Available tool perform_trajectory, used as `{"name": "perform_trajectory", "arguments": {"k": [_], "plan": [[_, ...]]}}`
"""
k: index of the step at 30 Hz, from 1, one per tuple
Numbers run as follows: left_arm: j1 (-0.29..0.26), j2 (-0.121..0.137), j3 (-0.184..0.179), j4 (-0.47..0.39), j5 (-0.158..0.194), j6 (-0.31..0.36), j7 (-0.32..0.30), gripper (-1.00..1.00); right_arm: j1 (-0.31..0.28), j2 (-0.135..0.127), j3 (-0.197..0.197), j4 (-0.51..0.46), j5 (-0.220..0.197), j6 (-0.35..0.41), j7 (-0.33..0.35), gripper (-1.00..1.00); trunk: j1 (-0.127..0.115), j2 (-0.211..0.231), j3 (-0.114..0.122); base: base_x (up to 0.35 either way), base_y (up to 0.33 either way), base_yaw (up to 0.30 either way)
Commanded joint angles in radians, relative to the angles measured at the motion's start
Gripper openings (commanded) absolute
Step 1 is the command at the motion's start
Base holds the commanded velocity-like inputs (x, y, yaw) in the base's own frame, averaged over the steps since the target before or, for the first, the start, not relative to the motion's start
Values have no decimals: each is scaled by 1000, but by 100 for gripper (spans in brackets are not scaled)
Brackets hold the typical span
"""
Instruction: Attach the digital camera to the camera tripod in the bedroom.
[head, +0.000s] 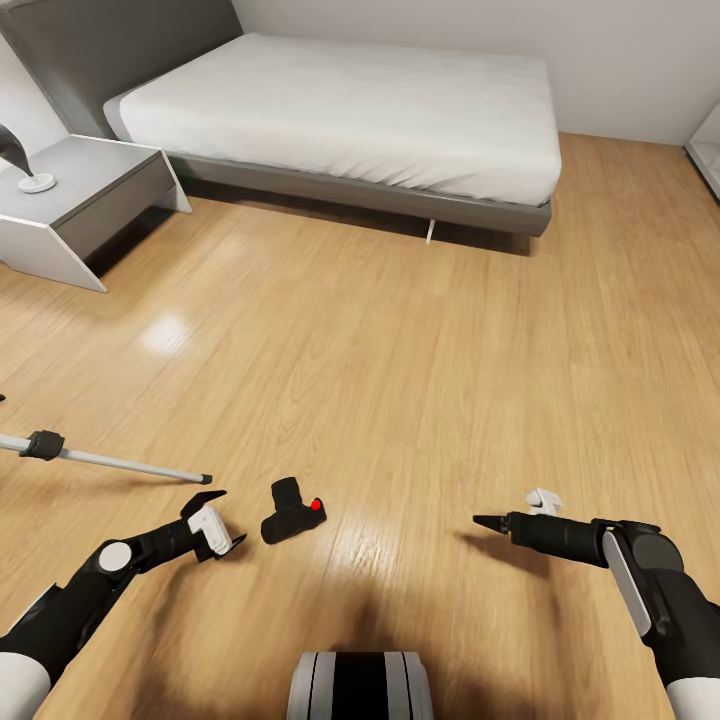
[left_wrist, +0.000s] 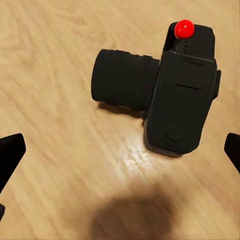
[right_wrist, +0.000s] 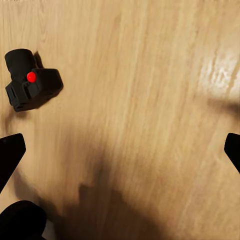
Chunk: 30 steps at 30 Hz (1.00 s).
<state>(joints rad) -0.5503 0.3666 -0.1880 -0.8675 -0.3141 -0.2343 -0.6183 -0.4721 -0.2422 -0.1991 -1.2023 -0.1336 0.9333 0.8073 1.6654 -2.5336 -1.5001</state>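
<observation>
Just ahead of the left gripper (head: 222, 520), between its spread jaws, the digital camera (head: 291, 510) lies on the wood floor (head: 400, 380), lens sideways, red button (left_wrist: 184, 28) at one end. Looks like a lineup for a grab, nothing touching yet. The right gripper (head: 478, 520) hovers well off to the other side, jaws apart too, empty. Head view catches a camera tripod (head: 110, 460) leg lying near the left arm, plus the bed (head: 350, 110) beyond; the left wrist view gives the body's detail.
</observation>
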Motion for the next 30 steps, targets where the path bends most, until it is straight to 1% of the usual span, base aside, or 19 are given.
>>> {"name": "perform_trajectory", "arguments": {"k": [1, 4, 6, 12, 14, 18, 23, 30], "plan": [[0, 0, -1, -2, -14, -6, 1, 100, 0, 0, -1, 0, -6, 7, -1, 100, 0, 0, -1, 0, 0, 0], [-1, -2, -3, -10, -23, -5, -1, 100, 0, 0, -1, 0, -6, 8, 0, 100, 0, 0, -1, 0, 0, 0], [-1, -9, -4, -15, -27, -4, -3, 100, 0, 0, -1, 0, -6, 8, 1, 100, 0, 0, -1, 0, 0, 0], [0, -46, -6, -14, -35, -3, -5, 100, 0, 0, -2, 0, -6, 8, 2, 100, 0, 0, -1, 0, 0, 0], [0, -37, -17, -25, -47, -14, -17, 100, 0, 9, -9, 6, -1, 1, -5, 100, 0, 0, -1, 0, 0, 0], [1, -38, -40, -48, -66, -21, -39, 100, 1, 9, -9, 6, -1, 1, -5, 100, 0, 0, -1, 0, 0, 0], [1, -38, -67, -73, -63, -9, -67, 100, 1, 9, -9, 7, 1, 1, -5, 100, 0, 0, -1, 0, 0, 0], [1, -38, -77, -110, -70, 30, -106, 100, 1, 7, -8, 11, 28, -1, -13, 100, 0, 0, -1, 0, 0, 0]]}}
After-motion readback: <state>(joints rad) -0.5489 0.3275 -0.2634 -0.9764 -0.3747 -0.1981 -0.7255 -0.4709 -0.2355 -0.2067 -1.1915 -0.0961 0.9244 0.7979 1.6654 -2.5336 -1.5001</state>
